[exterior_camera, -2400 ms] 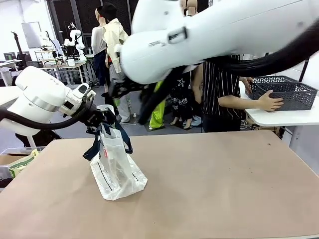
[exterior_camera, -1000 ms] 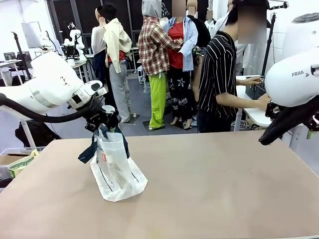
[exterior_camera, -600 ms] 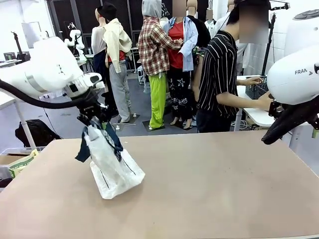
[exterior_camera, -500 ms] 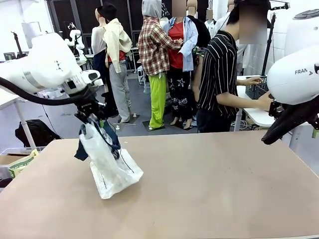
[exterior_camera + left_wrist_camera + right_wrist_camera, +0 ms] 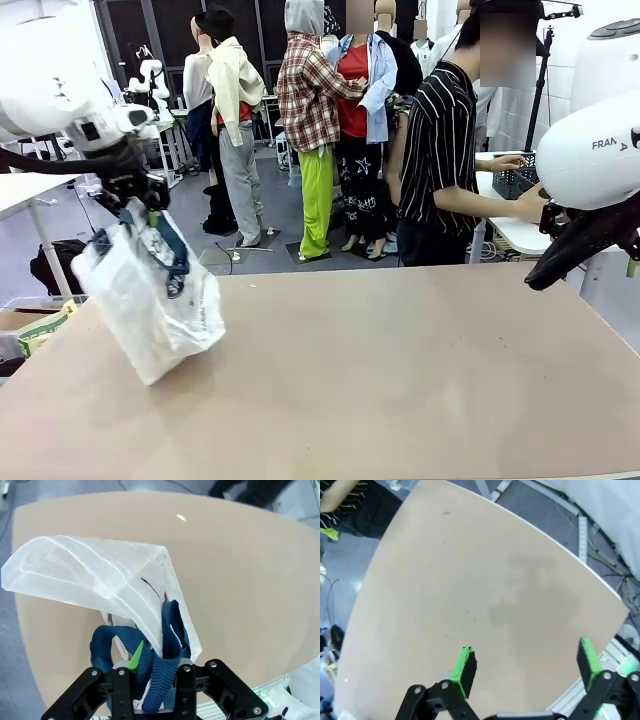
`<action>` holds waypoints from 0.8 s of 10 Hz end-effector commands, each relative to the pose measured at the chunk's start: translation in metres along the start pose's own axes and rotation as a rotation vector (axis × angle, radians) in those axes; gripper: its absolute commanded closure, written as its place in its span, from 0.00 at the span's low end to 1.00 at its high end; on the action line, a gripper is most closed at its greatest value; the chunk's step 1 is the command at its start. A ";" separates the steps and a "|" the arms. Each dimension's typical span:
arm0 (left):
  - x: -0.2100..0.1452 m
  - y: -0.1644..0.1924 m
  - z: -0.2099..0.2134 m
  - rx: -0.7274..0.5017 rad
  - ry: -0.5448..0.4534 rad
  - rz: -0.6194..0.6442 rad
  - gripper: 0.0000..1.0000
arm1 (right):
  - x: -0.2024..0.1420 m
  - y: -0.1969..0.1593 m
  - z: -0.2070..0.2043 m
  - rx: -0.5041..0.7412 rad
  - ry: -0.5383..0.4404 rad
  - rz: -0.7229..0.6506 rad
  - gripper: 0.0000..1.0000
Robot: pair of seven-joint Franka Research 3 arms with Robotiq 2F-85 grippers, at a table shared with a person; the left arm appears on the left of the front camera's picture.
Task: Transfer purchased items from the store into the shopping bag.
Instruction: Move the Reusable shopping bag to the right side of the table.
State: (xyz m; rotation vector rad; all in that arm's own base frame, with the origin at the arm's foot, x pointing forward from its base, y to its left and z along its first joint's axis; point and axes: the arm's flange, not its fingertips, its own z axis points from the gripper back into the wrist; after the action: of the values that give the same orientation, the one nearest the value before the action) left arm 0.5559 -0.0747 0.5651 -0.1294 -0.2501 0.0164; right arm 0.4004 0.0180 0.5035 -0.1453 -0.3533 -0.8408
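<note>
The left gripper [image 5: 150,672] is clamped on the dark navy fabric handles [image 5: 159,652] of the translucent white thin plastic shopping bag [image 5: 150,295], which hangs tilted at the left of the bare tan table [image 5: 400,370], apparently just off or barely touching the surface. The right gripper [image 5: 526,665] hangs high over the table with its green-padded fingers [image 5: 466,663] spread wide and nothing between them. The step in hand appears to be carrying the bag toward the goods. To do it well, the grip should stay on both handle loops, the motion should be slow enough that the thin film does not swing, and the bag should be set down with its mouth upward and open. The bag looks limp and empty; whether anything lies inside cannot be told through the film. The dark grey lattice-sided plastic basket [image 5: 515,183] stands on a white side table beyond the far right edge, by the person's hand [image 5: 527,203]; its contents are hidden.
</note>
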 end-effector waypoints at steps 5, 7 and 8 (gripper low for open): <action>-0.023 0.093 0.051 0.106 0.032 0.237 1.00 | 0.001 -0.001 0.000 -0.018 -0.012 0.011 0.00; -0.026 0.111 0.048 0.162 0.093 0.243 1.00 | 0.001 -0.001 0.000 -0.018 -0.012 0.011 0.00; -0.024 0.118 0.044 0.199 0.116 0.256 1.00 | 0.001 -0.001 0.000 -0.018 -0.012 0.011 0.00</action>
State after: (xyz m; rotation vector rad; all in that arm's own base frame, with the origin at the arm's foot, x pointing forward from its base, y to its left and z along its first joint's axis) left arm 0.5190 0.0485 0.5805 -0.0178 -0.1269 0.2574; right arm 0.4004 0.0179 0.5035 -0.1459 -0.3531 -0.8409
